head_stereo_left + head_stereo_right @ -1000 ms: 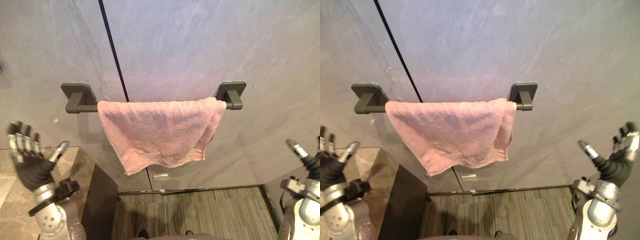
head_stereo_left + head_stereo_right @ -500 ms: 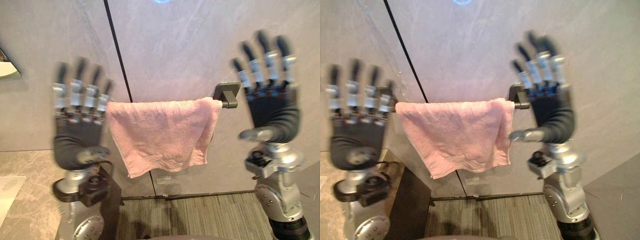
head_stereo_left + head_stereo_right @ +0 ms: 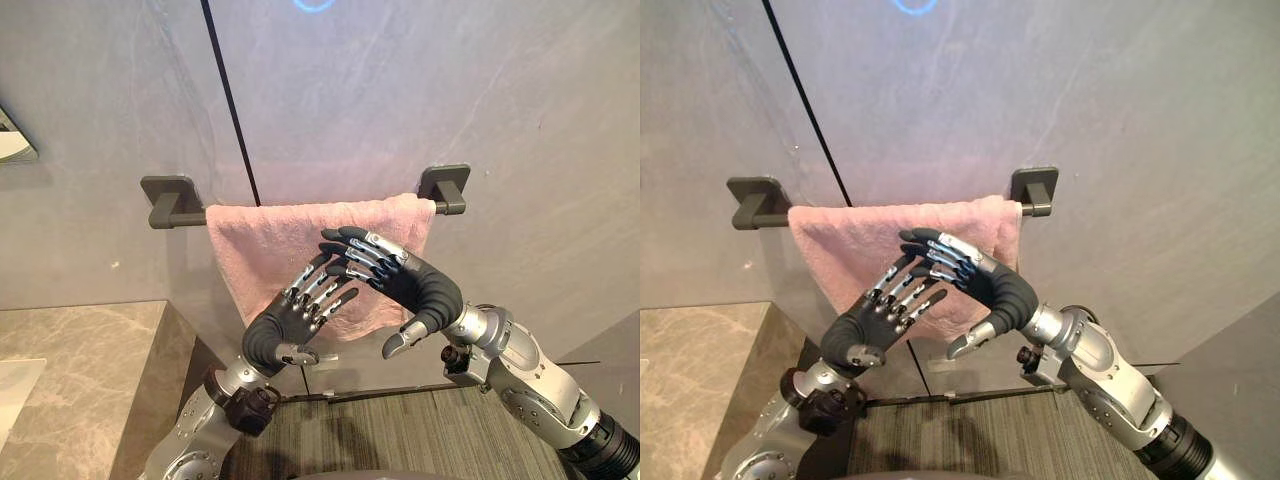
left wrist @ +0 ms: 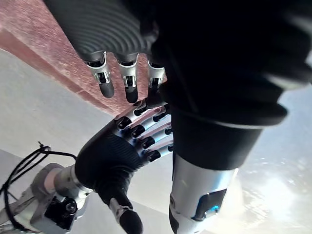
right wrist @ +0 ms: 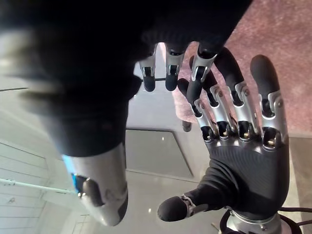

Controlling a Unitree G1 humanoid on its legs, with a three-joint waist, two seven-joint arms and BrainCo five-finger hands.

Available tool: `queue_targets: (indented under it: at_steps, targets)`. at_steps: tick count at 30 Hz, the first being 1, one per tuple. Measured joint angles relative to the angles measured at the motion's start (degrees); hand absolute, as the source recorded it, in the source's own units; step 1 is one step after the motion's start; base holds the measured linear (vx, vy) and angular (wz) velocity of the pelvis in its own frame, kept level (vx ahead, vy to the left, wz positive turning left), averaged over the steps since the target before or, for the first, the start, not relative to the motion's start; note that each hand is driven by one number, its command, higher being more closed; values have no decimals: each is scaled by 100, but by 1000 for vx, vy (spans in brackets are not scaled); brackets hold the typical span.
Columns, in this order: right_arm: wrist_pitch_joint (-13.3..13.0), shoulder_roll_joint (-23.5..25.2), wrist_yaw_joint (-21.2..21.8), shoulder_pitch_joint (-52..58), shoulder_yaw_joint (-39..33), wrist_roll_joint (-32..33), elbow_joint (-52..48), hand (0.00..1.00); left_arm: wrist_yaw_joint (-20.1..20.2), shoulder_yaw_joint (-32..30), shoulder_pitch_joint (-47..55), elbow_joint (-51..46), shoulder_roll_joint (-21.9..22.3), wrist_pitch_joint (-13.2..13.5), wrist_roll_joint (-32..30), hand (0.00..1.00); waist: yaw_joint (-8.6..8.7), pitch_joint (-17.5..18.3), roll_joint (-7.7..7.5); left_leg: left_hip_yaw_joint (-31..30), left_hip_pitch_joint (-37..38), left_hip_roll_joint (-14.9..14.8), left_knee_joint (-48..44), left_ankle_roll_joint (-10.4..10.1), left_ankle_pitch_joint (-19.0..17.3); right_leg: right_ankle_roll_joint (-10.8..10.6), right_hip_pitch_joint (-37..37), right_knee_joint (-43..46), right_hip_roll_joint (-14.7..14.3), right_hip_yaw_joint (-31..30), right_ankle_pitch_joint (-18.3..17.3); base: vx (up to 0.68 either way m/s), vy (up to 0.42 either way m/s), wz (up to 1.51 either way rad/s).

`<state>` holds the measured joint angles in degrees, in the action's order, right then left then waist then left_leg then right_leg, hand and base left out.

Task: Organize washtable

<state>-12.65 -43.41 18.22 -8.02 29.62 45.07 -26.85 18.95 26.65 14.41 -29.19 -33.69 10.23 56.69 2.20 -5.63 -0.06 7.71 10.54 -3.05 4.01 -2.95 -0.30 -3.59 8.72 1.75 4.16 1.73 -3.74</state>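
Hanging over the dark towel bar [image 3: 186,214] on the grey wall [image 3: 400,90], the pink towel [image 3: 250,245] is spread wide, probably to dry. Just before it, the left hand [image 3: 285,330] and the right hand [image 3: 420,285] meet at their tips, with fingers straight and holding nothing, seemingly ready to straighten it.

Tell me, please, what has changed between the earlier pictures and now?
Both hands moved inward from wide apart: the left hand and the right hand now meet, fingers straight and tips overlapping, in front of the pink towel. Neither has taken hold of it. The towel stays draped over the dark rail.
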Motion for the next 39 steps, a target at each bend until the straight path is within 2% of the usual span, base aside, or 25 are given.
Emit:
queue_targets:
  at_steps: [6, 10, 14, 15, 20, 24, 26, 35, 39]
  targets:
    - [0, 45, -8, -2, 363, -135, 476, 0, -16, 136, 36, 386, -128, -88, -8, 0, -3, -1, -2, -2, 8, 1, -1, 1, 2, 0, 3, 11, 2, 36, 0, -38, -21, 0]
    - [36, 317, -85, 10, 454, -539, 789, 0, -32, 136, 35, 652, -87, -98, -165, 0, -2, -3, -3, -7, 6, 1, 1, 0, 2, 0, -13, 6, 3, 45, 0, -17, -10, 0]
    - [85, 802, -129, 235, 396, -1070, 1129, 0, -44, 6, 34, 987, 273, -156, -597, 0, -11, -14, -23, -46, -50, 3, 8, 0, 2, 1, -59, -14, 6, 91, -1, -9, -7, 5]
    - [139, 1048, -177, 369, 264, -1315, 1232, 0, -56, -75, 26, 1132, 474, -194, -802, 0, -13, -14, -26, -58, -113, 4, 8, 3, 6, 1, -115, -14, 6, 102, -1, 0, -5, 6]
    - [199, 1686, -303, 572, -62, -1839, 1666, 0, -228, -451, 15, 1550, 1122, -248, -1224, 0, -15, -8, -30, -114, -215, 9, 23, 3, 8, 1, -175, -74, 7, 152, -1, 11, -11, 5]
    - [295, 1951, -448, 623, -385, -2294, 1938, 0, -405, -903, -96, 1652, 1461, -201, -1539, 0, -15, -5, -30, -139, -290, 9, 22, 2, 10, 1, -194, -83, 7, 187, -1, 27, -17, 3]
    - [363, 2099, -568, 636, -605, -2518, 2063, 0, -557, -1223, -254, 1810, 1634, -74, -1833, 0, -12, -6, -29, -172, -316, 9, 24, 2, 10, 2, -200, -89, 8, 228, -1, -3, -22, 7]
    - [409, 2735, -688, 900, -1215, -2667, 2093, 0, -934, -1862, -329, 2264, 2069, 27, -2664, 0, 3, -4, -28, -179, -322, 8, 24, 2, 10, 2, -218, -126, 7, 232, -1, -31, -15, 0]
    - [408, 2871, -687, 968, -1428, -2667, 2091, 0, -1067, -2108, -334, 2451, 2207, 40, -3001, 0, 1, 22, -37, -175, -322, 8, 36, 1, 9, 4, -212, -165, 3, 228, 1, -9, -4, 0]
